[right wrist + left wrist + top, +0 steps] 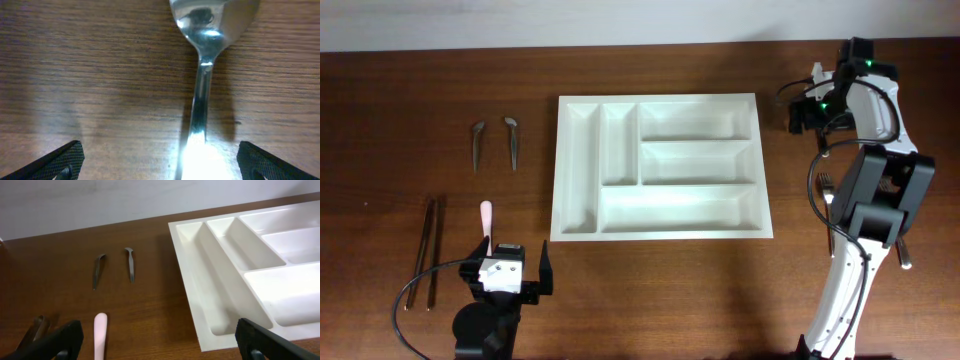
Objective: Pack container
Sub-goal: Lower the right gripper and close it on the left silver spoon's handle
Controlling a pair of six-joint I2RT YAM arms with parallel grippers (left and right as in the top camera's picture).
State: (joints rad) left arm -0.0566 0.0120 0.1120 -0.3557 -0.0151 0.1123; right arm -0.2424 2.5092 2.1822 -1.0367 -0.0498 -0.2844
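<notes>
Lying flat in the middle of the wooden worktop [410, 90], the white container [660, 205] has its two narrow compartments on the left and three wider ones on the right. The left gripper [160, 342] hovers left of it, fingers spread wide and holding nothing. A pink handle [100, 332] lies just ahead, with two small metal utensils [99, 270] beyond. The right gripper [160, 160] hangs low over a metal spoon [202, 80], fingers apart on either side of its handle.

Black-and-white left arm [502, 274] and right arm [846, 280], both trailing black cables
</notes>
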